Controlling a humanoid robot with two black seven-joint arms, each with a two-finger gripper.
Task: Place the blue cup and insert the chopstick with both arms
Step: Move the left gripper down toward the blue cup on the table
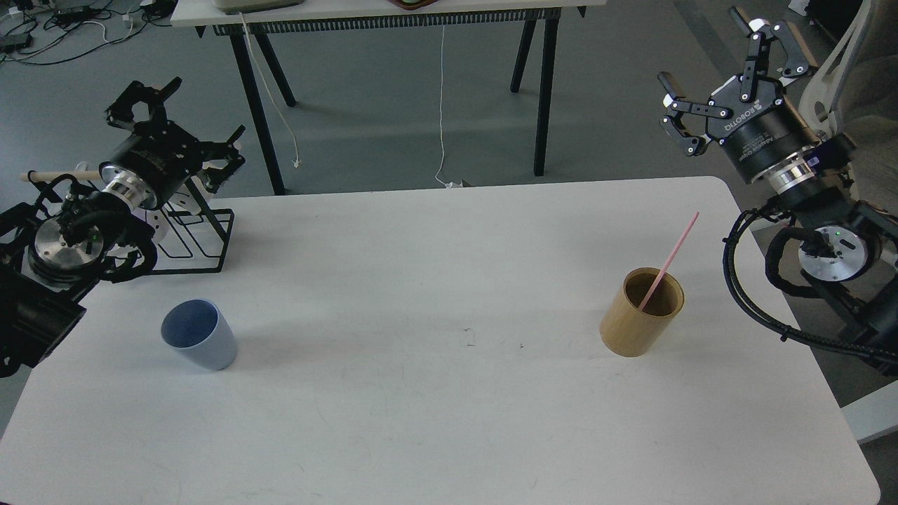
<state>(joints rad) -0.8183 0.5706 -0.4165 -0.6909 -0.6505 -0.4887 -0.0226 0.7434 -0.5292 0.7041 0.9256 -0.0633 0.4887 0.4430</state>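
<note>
Opening stage: blue cup (pixel 199 344) and chopstick (pixel 668 261), leaning in the bamboo cylinder (pixel 642 321), are ungrasped; left gripper (pixel 184 126) and right gripper (pixel 729 73), fingers spread, must descend.

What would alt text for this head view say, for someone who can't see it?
A white table holds a blue cup at left and a bamboo holder with a pink chopstick in it at right. Both grippers, left and right, hover open and empty.
</note>
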